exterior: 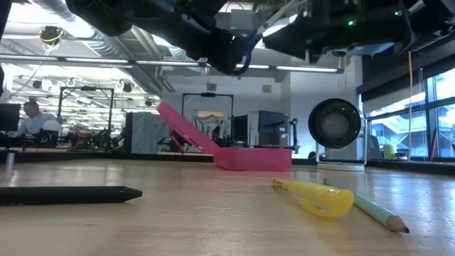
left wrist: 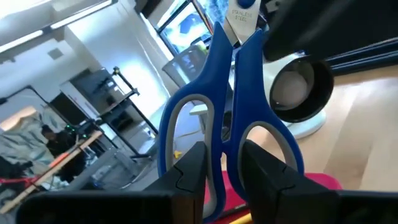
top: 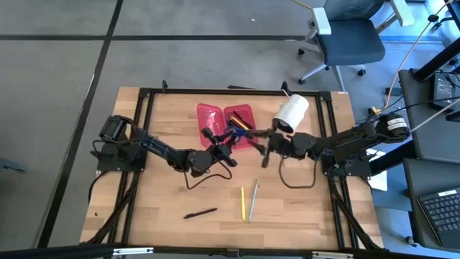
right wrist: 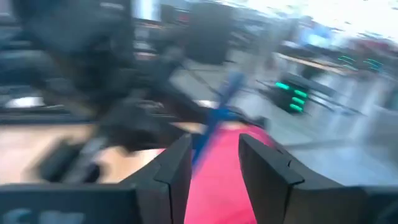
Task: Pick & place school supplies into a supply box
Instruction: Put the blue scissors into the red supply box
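The blue-handled scissors (top: 234, 132) are in my left gripper (top: 224, 144), over the right half of the open pink supply box (top: 213, 119). In the low view the box (exterior: 250, 158) rests on the table with its lid tilted up and back. Something thin and yellow lies inside it (top: 241, 124). My right gripper (top: 262, 149) is open beside the box's near right corner, facing the box and the scissors (right wrist: 217, 115). A black pen (top: 200, 213), a yellow pen (top: 243, 203) and a green pencil (top: 253, 200) lie flat on the table nearer the front edge. My left gripper (left wrist: 224, 171) pinches the scissors by the handle end, where the two blue loops meet (left wrist: 225, 146). One finger (left wrist: 189, 171) stands in each loop opening. The blades (left wrist: 239, 18) point away from the gripper along its fingers. The scissors are lifted clear above the pink box.
A big white lamp (top: 291, 113) stands just right of the box, close to my right arm; it shows in the low view as a round disc (exterior: 334, 124). A black frame (top: 144, 97) runs along the table's edges. Bare wood lies in the table's near left part (top: 158, 201).
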`<state>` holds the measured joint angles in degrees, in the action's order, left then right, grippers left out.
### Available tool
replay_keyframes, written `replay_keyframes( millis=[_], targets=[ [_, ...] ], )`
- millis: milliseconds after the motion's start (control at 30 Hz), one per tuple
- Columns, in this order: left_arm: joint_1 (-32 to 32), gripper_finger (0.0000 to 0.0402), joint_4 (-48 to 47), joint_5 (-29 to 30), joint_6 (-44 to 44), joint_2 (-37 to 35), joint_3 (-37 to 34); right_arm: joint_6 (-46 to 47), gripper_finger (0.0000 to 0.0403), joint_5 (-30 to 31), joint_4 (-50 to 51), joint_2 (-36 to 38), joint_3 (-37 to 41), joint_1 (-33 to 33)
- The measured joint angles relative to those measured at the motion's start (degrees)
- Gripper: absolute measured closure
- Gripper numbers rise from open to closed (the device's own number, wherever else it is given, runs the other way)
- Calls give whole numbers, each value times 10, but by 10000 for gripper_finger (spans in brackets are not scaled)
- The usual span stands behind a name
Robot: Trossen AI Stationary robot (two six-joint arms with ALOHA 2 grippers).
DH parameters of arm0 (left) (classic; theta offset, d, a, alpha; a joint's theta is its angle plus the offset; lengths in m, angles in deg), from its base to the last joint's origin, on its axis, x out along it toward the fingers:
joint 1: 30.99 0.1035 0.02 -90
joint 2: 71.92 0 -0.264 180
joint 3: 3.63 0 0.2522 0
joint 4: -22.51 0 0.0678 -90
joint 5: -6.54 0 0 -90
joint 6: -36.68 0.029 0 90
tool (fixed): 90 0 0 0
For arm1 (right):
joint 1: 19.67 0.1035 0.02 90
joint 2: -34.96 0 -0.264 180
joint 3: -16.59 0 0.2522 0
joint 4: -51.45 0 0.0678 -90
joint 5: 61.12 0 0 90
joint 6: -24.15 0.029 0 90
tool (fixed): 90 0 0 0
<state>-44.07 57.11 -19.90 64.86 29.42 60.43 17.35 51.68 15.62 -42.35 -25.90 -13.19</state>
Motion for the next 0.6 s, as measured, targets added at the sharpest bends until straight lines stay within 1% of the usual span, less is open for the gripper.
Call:
replay_keyframes(
  millis=[67,100,133,200,267,367,467,600],
  targets=[
    [0,329,5,6,5,1,0,6,266,45,6,-6,-5,0],
    [0,329,7,11,5,1,0,3,266,45,10,-8,-6,-1],
    [0,329,7,15,6,0,0,2,266,38,15,-10,-6,-3],
    [0,329,7,20,15,-1,0,6,263,4,16,-11,-6,-7],
    [0,330,8,18,17,-1,0,19,253,-19,12,-10,-6,-14],
    [0,329,10,10,17,-1,0,33,226,-20,8,-10,-6,-24],
    [1,328,10,10,17,-2,0,54,193,-34,4,-10,-6,-32],
    [1,329,12,9,16,-2,0,78,166,-36,0,-10,-6,-38]
  ],
)
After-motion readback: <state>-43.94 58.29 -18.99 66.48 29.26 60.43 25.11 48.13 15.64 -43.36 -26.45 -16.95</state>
